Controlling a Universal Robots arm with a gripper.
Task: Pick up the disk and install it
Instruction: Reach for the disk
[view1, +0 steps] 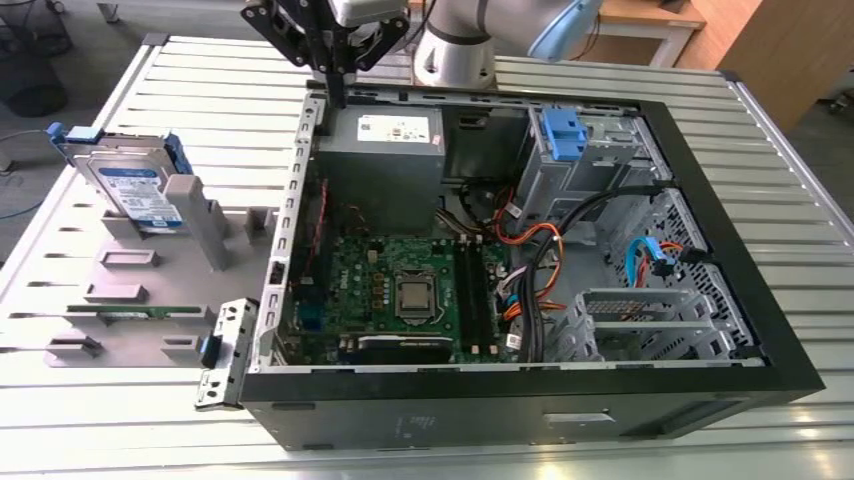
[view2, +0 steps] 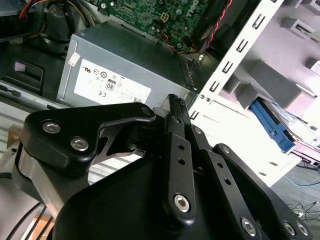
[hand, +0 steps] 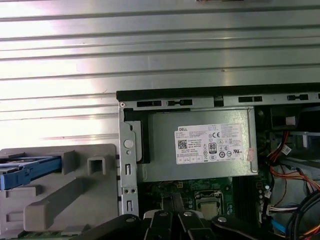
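Gripper (view1: 336, 97) hangs over the computer case (view1: 534, 405) back corner. Jaws look pinched together, holding nothing. In the exterior view, the disk (view1: 134, 188) stands edgewise in the gray rack (view1: 134, 265), roughly 8 o'clock from it.

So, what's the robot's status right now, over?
Hand shut, empty, above the case corner by the gray box. Disk standing in its gray holder, untouched. Nothing seen blocking the way.

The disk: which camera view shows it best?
The exterior view. The disk stands upright in the gray holder at the exterior view's left, label and blue rails visible. The first wrist view catches part of a blue rail; the second wrist view, a rail and some of the body.
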